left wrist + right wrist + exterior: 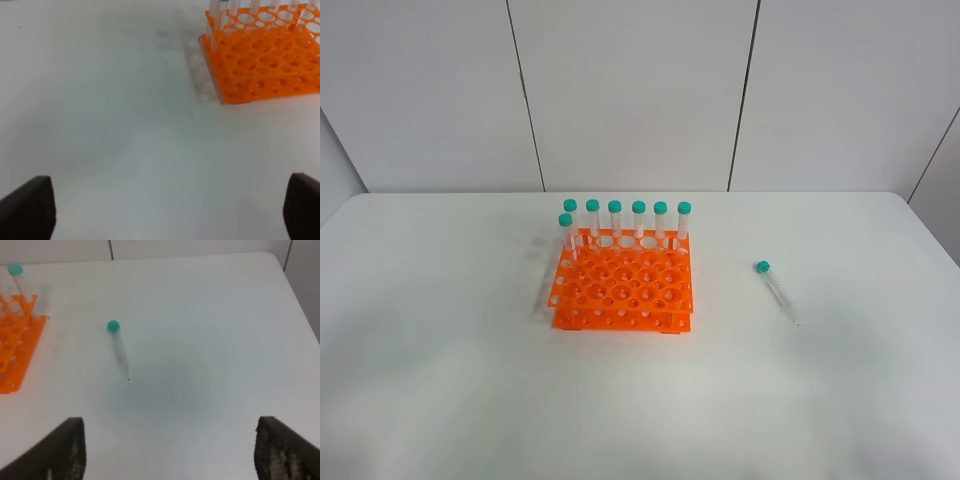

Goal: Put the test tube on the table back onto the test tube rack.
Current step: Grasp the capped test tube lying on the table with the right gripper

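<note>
Clear, teal-capped tube (777, 292) lies on matte white surface (440, 380), apart from holed orange rack (623, 285). Wrist views alone show left end effector (165, 207) and right end effector (167, 450), both wide.

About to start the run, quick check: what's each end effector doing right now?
Left end effector: open, holding nothing.
Right end effector: open, holding nothing; the test tube lies loose on the table.

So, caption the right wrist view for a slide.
Test tube lying on the table, apart from the orange rack.
</note>
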Robot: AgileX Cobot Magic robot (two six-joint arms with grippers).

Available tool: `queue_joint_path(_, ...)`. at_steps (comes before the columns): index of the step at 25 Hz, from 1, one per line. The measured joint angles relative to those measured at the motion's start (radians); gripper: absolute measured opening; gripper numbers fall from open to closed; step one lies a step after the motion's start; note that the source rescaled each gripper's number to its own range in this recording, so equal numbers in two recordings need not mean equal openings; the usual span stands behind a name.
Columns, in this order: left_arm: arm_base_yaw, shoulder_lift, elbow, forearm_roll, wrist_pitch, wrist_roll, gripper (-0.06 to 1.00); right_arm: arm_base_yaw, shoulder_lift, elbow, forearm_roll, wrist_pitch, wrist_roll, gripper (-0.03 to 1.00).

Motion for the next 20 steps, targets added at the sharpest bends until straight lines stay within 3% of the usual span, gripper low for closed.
queue_joint_path(20, 0.000, 0.000, 0.000, 0.027, 0.000, 0.000, 1.00, 0.000, 0.000, 0.000, -0.001, 0.000, 0.000, 1.00)
